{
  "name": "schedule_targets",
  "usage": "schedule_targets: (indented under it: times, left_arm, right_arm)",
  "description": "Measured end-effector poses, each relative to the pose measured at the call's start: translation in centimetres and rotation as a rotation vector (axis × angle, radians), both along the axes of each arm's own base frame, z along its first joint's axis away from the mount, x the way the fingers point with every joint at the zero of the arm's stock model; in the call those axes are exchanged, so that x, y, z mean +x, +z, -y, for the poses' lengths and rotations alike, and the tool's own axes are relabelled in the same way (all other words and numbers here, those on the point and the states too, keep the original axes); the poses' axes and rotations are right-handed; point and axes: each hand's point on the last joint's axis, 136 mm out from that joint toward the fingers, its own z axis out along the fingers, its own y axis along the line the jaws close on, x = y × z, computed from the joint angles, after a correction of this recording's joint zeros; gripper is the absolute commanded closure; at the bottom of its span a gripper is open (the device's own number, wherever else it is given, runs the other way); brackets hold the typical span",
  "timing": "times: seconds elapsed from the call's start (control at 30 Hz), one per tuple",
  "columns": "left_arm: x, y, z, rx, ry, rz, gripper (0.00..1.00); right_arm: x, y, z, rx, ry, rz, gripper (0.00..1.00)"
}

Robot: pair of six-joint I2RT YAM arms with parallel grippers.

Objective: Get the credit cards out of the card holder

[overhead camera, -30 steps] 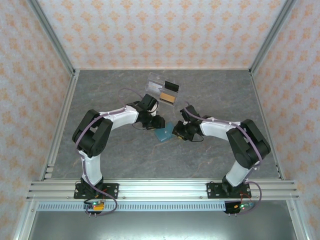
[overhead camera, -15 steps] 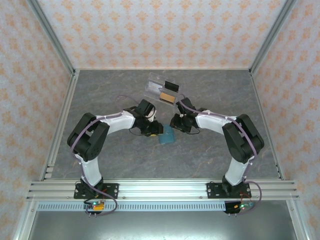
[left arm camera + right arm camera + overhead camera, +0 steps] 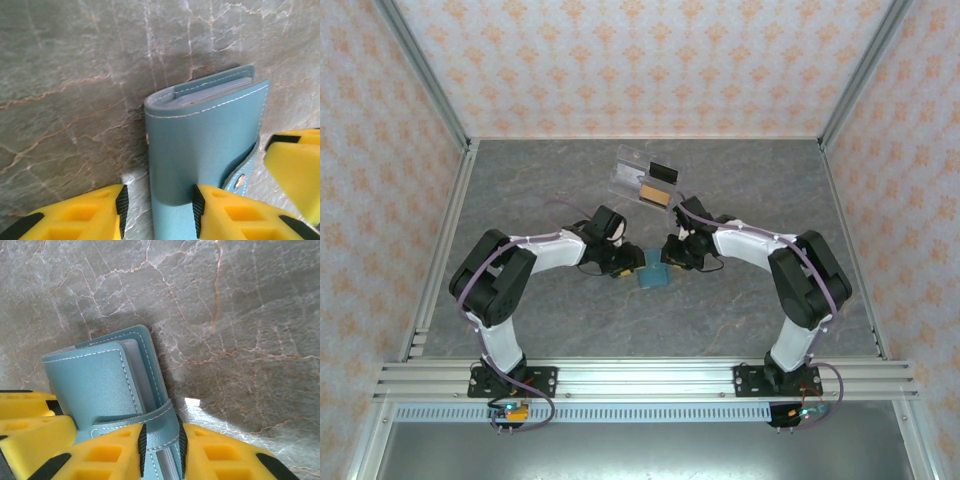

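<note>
A: Where does the small flat teal-blue card holder of smooth stitched material lie, and how much room is around it?

B: Near the middle of the grey marbled counter, between the two arms. Bare surface runs wide in front of it, out to the aluminium rail at the counter's edge. The nearest other thing is a clear plastic piece further back, well apart.

A: Is anything in that piece?

B: A black rectangle and an orange-brown one. They may be cards, though from above they are too small to be sure.

A: And inside the holder?

B: At its open end, pale grey-blue layers show between the stitched covers. Whether they are cards or lining cannot be told. A strap with a small metal stud wraps round one side.

A: What about the right tool?

B: Its yellow fingers are parted around the strap edge of the holder, not yet pinching it.

A: And the left tool?

B: It is spread. One long edge of the holder lies between its fingers. A strip of counter shows between one finger and that edge, and the other finger lies over the smooth cover.
</note>
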Motion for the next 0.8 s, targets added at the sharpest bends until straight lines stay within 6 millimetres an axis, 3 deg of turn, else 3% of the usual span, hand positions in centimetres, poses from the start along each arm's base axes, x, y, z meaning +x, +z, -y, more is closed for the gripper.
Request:
schedule_targets:
  times: [0.5,0.67,0.8]
  left_arm:
    - [0.7,0.0,1.4,-0.093,0.024,-0.005,0.62]
    - [0.7,0.0,1.4,-0.119,0.027,-0.007,0.67]
    - [0.7,0.4,1.5,-0.130,0.025,0.009,0.78]
  right_arm:
    - [-0.1,-1.3,0.0,-0.014,0.009,-0.028,0.76]
    - [-0.1,-1.3,0.1,-0.021,0.005,-0.026,0.76]
    - [0.2,-1.2,0.3,-0.033,-0.015,-0.015,0.76]
